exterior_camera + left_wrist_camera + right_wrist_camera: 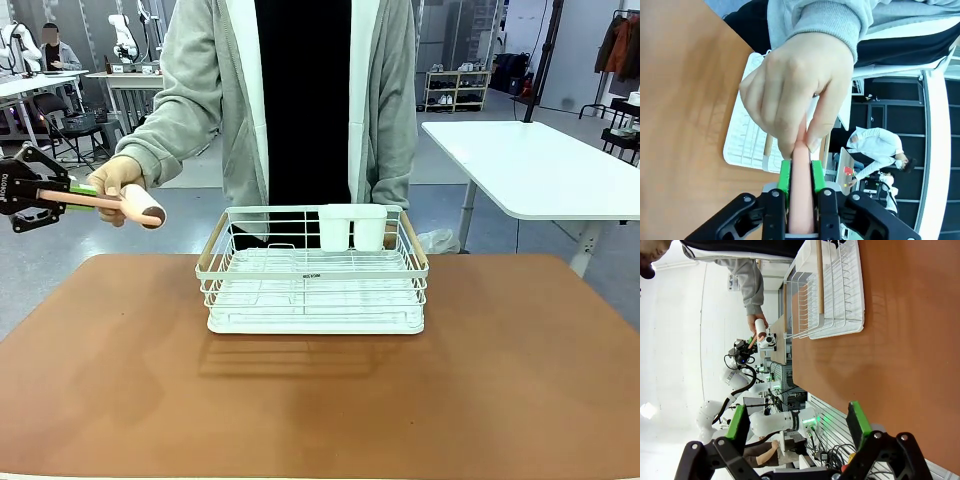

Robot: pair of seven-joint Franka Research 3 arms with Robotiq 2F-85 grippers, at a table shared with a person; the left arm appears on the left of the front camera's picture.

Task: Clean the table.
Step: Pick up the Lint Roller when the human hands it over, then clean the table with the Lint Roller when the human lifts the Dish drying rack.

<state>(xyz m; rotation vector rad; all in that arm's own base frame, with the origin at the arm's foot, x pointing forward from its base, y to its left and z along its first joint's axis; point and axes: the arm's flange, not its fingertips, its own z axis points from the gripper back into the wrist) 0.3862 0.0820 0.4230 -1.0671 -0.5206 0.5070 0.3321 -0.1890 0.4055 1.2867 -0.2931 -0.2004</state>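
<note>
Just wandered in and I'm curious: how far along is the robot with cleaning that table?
Barely begun. Done: the left gripper is shut on the handle of a pink tool. In hand: the handover, as the person's hand also holds it, in the air. Left: all the cleaning; the tool is off the table, a white rack sits on it, and the right gripper is open.

table [320, 400]: we see a matt, leather-like top
rack [312, 290]: we read it as white coated wire with wood-like side rails
pink handle [95, 200]: smooth, satin
sleeve [180, 120]: soft grey knit cloth
left gripper [800, 167]: matt black plastic, green rubbery pads [784, 175]
</note>
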